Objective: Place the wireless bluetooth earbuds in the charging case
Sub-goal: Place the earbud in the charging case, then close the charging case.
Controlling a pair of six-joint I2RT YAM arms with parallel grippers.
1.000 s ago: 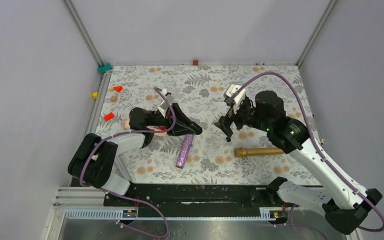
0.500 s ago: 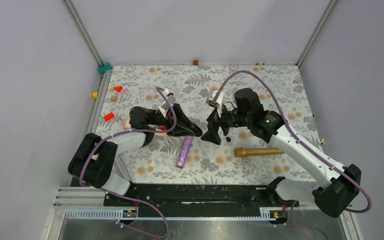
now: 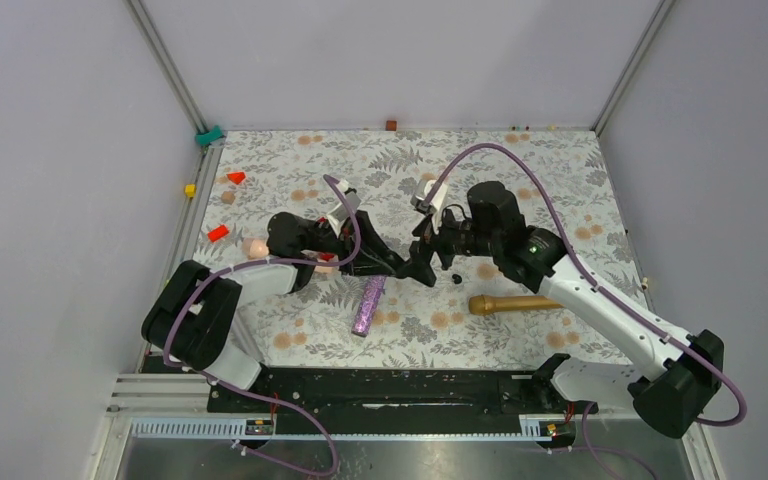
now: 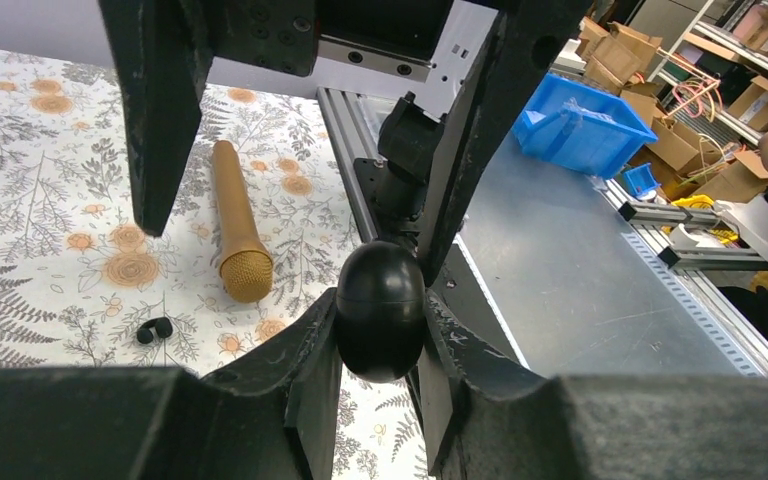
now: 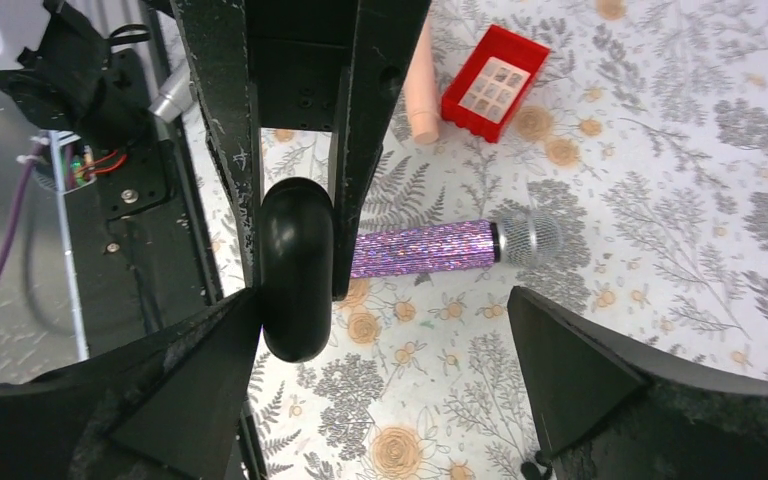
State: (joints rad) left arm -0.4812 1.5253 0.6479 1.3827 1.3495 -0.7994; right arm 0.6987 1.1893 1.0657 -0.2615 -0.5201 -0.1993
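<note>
- Left gripper is clamped shut on the charging case, a black oval capsule pinched between its two fingers. The case looks closed.
- In the top view, that grip sits mid-frame, slightly left of centre, raised off the floral mat.
- Right gripper comes in from the right with jaws spread wide and nothing in them.
- Right wrist view: the case hangs at centre-left, just inside one right finger. The other finger is well apart at lower right. Can't tell if the near finger touches the case.
- Earbuds lie on the mat as a small black pair at lower left of the left wrist view, near the head of the gold microphone. Neither gripper touches them.
- From above, the earbuds are a dark speck just right of the two grippers, above the gold microphone's left end.
- Purple glitter microphone lies below the grippers in the top view.
- Red block and a pink cylinder sit at upper centre of the right wrist view.
</note>
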